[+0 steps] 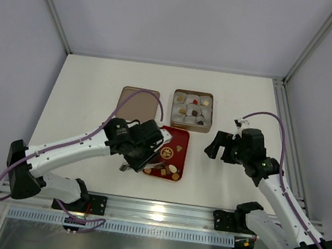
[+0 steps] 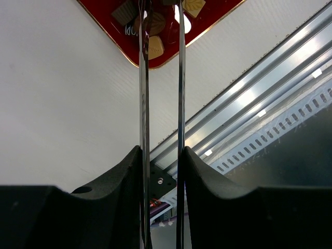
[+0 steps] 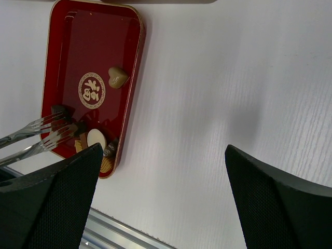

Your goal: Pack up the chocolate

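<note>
Several chocolate pieces (image 1: 170,171) lie at the near end of the red tray (image 1: 184,158); a tan heart-shaped one (image 3: 117,77) lies apart near the middle. My left gripper (image 1: 139,149) is shut on metal tongs (image 2: 179,78), whose forked tips (image 3: 49,130) rest among the pieces beside a cream round one (image 3: 96,138) and a dark one (image 3: 58,110). In the left wrist view the tong blades run from the gripper (image 2: 162,155) up to tan pieces (image 2: 154,46). My right gripper (image 1: 218,145) is open and empty over bare table right of the tray, as its wrist view (image 3: 163,150) shows.
A square tin (image 1: 192,109) with white paper cups, several holding chocolates, stands behind the tray. Its lid (image 1: 138,104) lies to the left. A metal rail (image 1: 160,210) runs along the table's near edge. Frame posts stand at the back corners.
</note>
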